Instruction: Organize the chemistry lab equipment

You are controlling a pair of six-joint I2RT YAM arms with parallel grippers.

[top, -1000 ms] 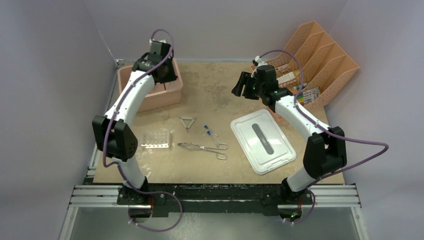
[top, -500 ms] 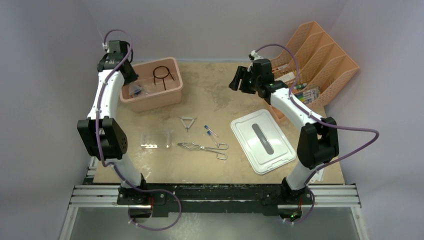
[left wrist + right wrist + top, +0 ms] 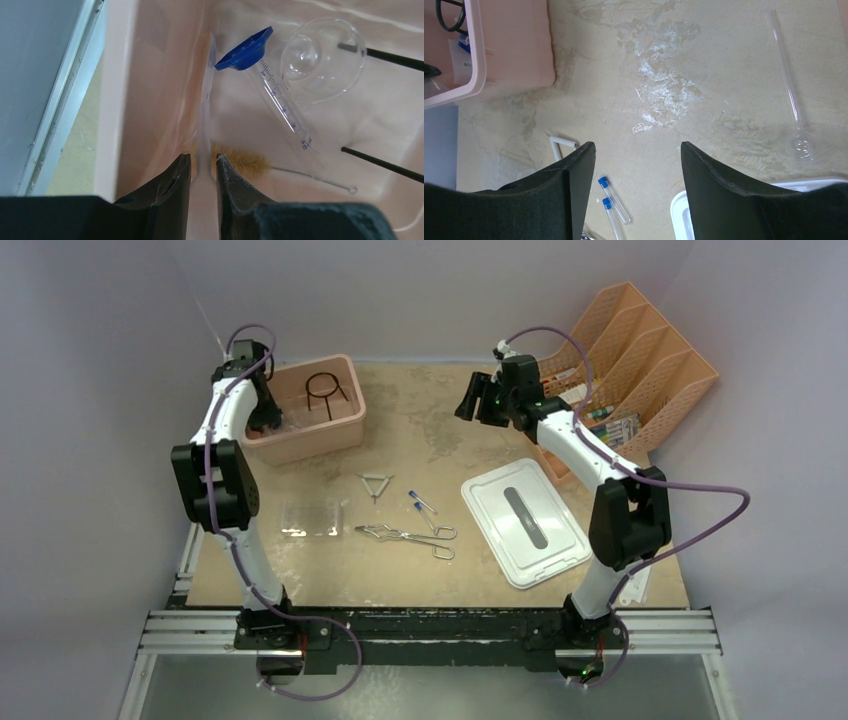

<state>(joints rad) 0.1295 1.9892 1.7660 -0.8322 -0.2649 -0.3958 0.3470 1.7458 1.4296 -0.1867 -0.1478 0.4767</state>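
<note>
Bin (image 3: 345, 428) holds stand (image 3: 390, 56), flask (image 3: 322, 60), vial (image 3: 282, 100), brush (image 3: 245, 161); left fingers (image 3: 175, 185) pinch a thin clear piece (image 3: 206, 100) inside it; right fingers (image 3: 574, 180) gape, empty. Tongs (image 3: 405, 535), two vials (image 3: 415, 498), rack (image 3: 310, 518) lie on the surface (image 3: 440, 440): roughly half remains.
</note>
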